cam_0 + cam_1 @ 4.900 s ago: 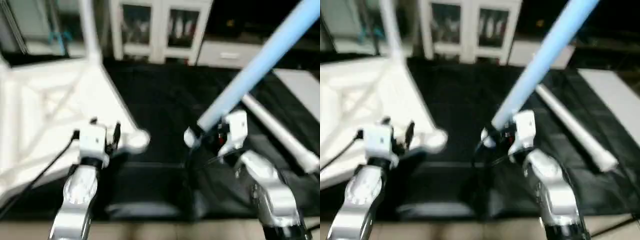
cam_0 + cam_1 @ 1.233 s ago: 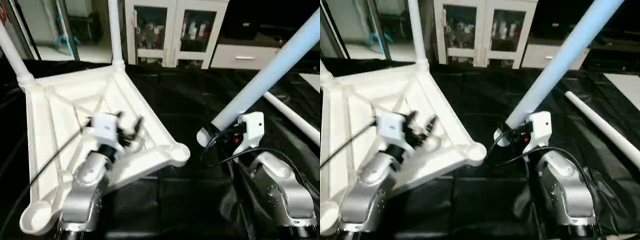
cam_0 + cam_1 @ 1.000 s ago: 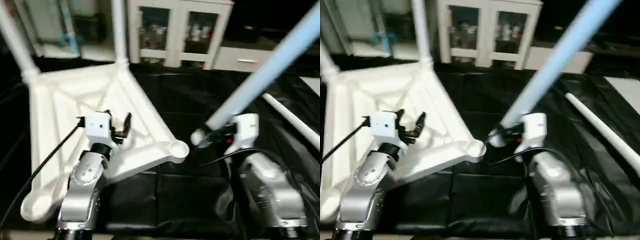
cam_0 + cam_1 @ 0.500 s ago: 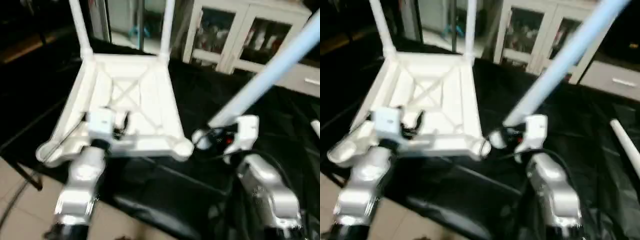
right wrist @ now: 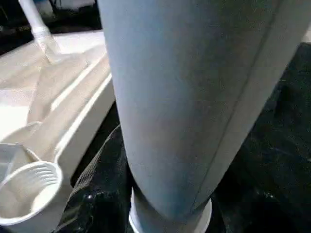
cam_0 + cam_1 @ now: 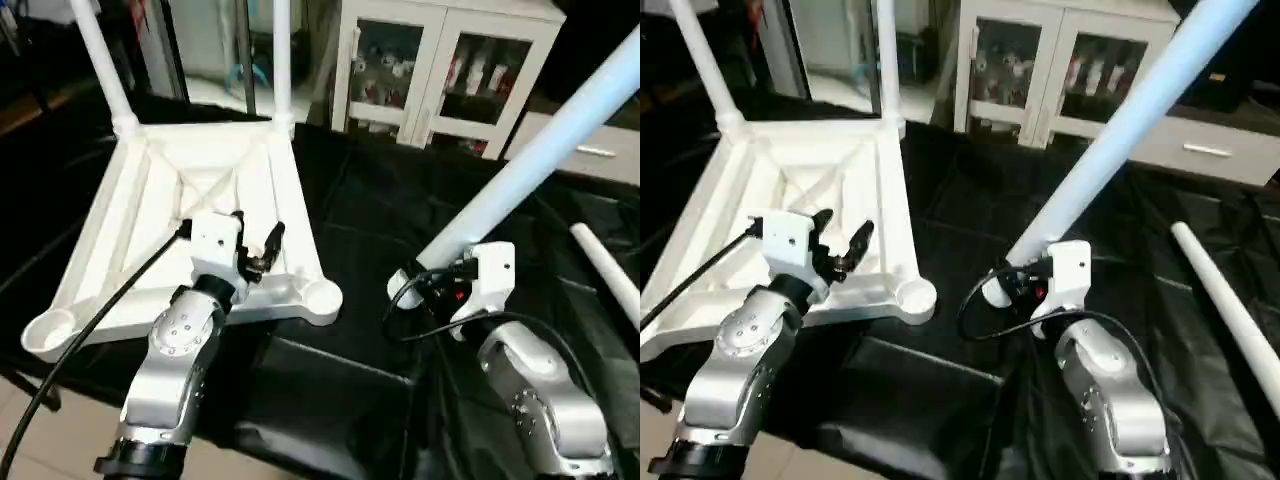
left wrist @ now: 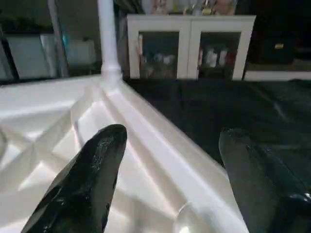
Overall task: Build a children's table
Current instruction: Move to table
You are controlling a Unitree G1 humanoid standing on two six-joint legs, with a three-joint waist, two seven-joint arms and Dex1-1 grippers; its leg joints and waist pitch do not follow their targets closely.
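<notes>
Right gripper [image 6: 432, 283] clamps a leg [image 6: 530, 160] near its threaded end, tube slanting up and away. Empty corner socket [image 6: 322, 296] of the upturned tabletop [image 6: 150, 235] lies just to its left. Left gripper [image 6: 255, 243], fingers spread and empty, hovers over the tabletop's rim beside that socket.

Room and furnishings, as seen:
- Work surface covered by black sheeting [image 6: 380, 230], wrinkled and glossy.
- White cabinet [image 6: 445, 75] with two glass doors set against the far side; small items are shelved inside, too indistinct to identify.
- White drawer unit [image 6: 1200, 150] placed beside it.
- Pale tiled floor [image 6: 40, 445] visible at the near corner.
</notes>
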